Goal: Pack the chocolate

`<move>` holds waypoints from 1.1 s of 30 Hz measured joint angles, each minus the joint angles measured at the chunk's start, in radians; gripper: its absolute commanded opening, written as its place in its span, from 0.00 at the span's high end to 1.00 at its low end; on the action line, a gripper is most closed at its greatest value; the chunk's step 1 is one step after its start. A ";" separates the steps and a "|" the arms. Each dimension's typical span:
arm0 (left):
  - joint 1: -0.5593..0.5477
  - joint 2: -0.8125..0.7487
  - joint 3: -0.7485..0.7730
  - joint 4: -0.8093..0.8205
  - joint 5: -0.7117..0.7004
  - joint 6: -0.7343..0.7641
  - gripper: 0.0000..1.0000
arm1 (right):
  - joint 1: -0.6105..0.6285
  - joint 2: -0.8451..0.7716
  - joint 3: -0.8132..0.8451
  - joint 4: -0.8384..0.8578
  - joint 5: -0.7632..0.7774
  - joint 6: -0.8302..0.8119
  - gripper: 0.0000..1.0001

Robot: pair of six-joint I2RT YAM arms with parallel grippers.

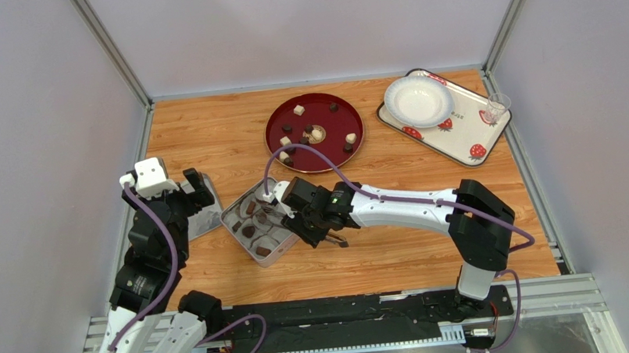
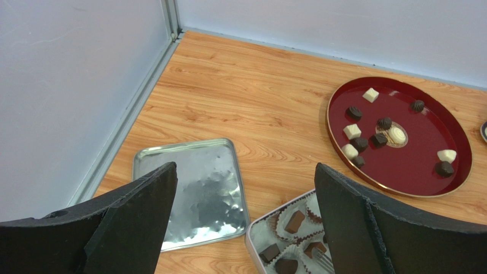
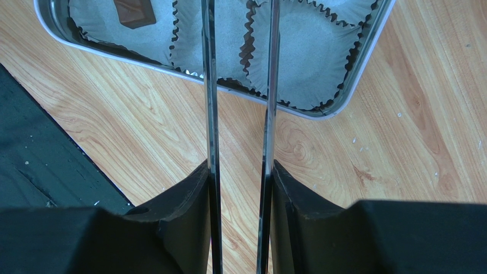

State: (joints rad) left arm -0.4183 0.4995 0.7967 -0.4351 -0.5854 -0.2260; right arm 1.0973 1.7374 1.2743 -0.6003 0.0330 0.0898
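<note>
Small dark and cream chocolate pieces (image 1: pixel 299 110) lie on the red plate (image 1: pixel 334 144), which also shows in the left wrist view (image 2: pixel 423 165). Several brown pieces (image 2: pixel 294 221) sit in paper cups in the open tin box (image 1: pixel 275 250). My right gripper (image 1: pixel 295 209) is above the box's near side and shut on the metal tongs (image 3: pixel 208 85), whose blades stand apart over empty paper cups. The tong tips are out of the right wrist view. One piece (image 3: pixel 134 11) in the box (image 3: pixel 354 80) shows in that view. My left gripper (image 2: pixel 246 171) is open and empty above the tin lid (image 2: pixel 194 188).
A strawberry-patterned tray (image 1: pixel 463 139) with a white plate (image 1: pixel 417 100) and a small clear cup (image 1: pixel 496 107) stands at the back right. The lid (image 1: pixel 209 221) lies left of the box. Enclosure walls ring the table.
</note>
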 measured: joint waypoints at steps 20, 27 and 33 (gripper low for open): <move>0.000 0.000 0.000 0.000 0.001 0.000 0.02 | -0.089 -0.189 0.058 -0.063 0.052 -0.016 0.64; 0.002 -0.007 0.000 0.000 0.001 0.000 0.02 | -0.245 -0.186 0.084 -0.129 0.101 -0.009 0.66; 0.002 -0.014 0.000 0.000 0.002 0.000 0.02 | -0.382 -0.141 0.150 -0.176 0.136 0.023 0.66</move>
State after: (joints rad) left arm -0.4164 0.4850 0.7967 -0.4351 -0.5838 -0.2260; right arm 0.7151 1.5967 1.4242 -0.7765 0.1692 0.1131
